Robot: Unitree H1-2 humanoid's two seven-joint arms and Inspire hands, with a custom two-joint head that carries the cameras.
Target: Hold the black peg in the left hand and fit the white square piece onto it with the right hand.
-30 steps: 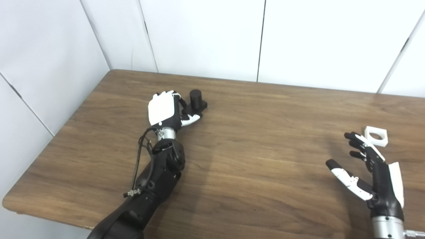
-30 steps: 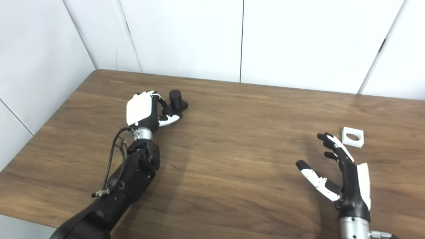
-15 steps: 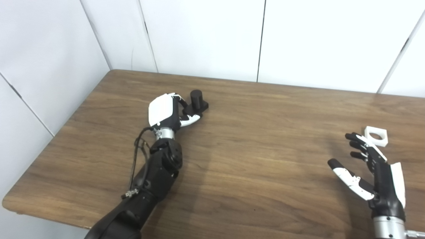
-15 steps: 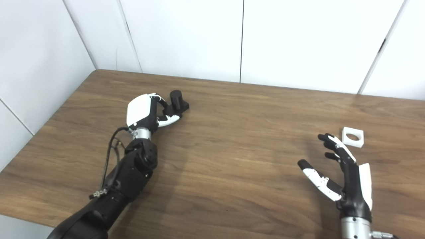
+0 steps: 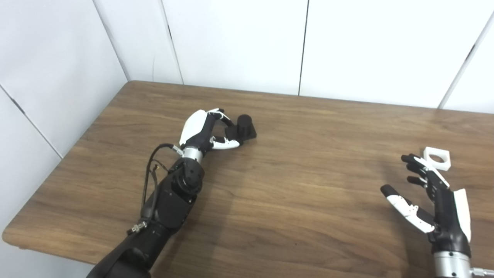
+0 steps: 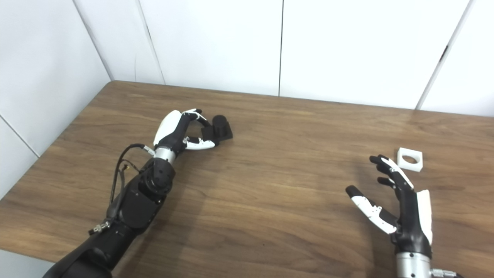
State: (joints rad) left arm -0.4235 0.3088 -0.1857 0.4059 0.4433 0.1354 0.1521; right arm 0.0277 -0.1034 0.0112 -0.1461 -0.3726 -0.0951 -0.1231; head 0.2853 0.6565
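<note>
Setting: a brown wood-grain table [image 5: 293,185] stands against white wall panels; both arms come in from the near edge.
Left hand: the black-and-white robot left hand [image 5: 204,129] sits left of centre on the table, its fingers and thumb curled around the square base of the black peg.
Black peg: a short black cylinder on a black square base [image 5: 244,127], upright, at the fingertips of the left hand; whether it rests on the wood or is lifted just clear cannot be told.
Right hand: the black-and-white robot right hand [image 5: 432,197] hovers near the right edge, holding nothing, fingers spread wide and thumb held out to the side.
White piece: a flat white square piece with a round hole through its middle [image 5: 437,158] lies on the table just beyond the right hand's fingertips, apart from them.
Step in hand: judged to be moving the gripped peg right, toward the table's middle, while the right hand waits still.
Doing it well: the left hand should pinch the base firmly and keep the cylinder upright and uncovered; the right hand should take the white piece by two opposite edges, leaving the hole free.
Risk: a loose hold could let the peg tilt.
</note>
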